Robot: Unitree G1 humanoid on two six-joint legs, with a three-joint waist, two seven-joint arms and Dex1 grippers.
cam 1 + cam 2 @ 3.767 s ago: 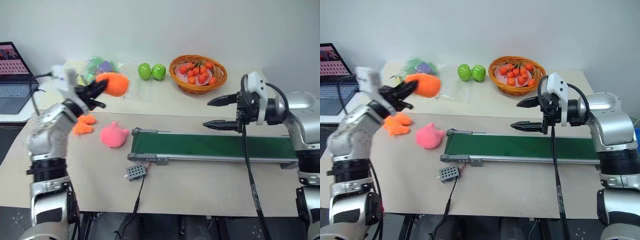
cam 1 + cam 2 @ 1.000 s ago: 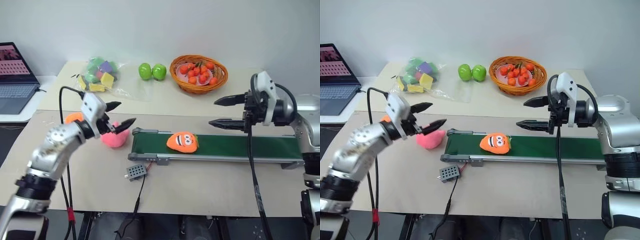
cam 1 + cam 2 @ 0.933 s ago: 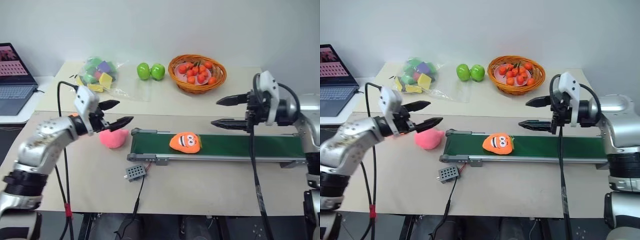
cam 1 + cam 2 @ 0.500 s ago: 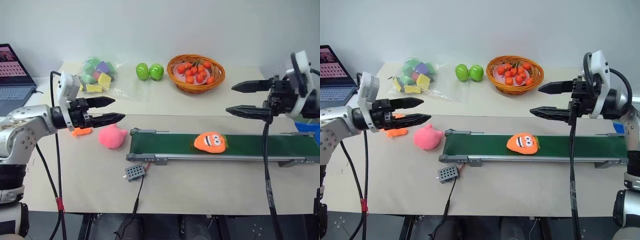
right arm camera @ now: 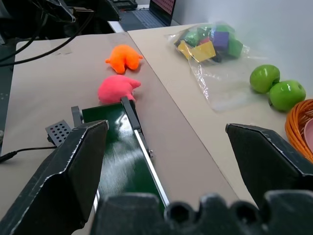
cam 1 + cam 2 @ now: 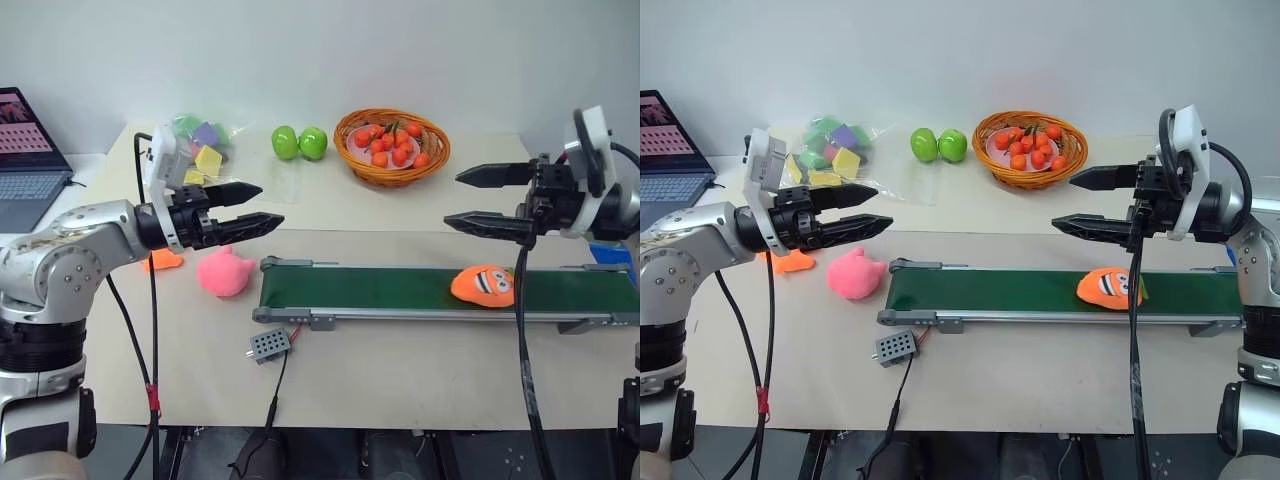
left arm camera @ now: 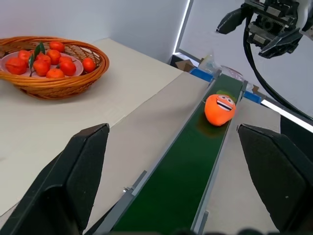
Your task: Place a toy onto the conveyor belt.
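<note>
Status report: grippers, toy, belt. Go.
Left gripper open, empty, above the table by the pink plush. Right gripper open, empty, above the belt. Toy lying on the belt near its right end. Nothing else on the belt.

We see bright, even, diffuse light over the beige tabletop (image 6: 400,370), with soft, faint shadows and no glare. Both head views are sharp. In the wrist views the near black fingers (image 7: 73,176) look soft and oversized.
</note>
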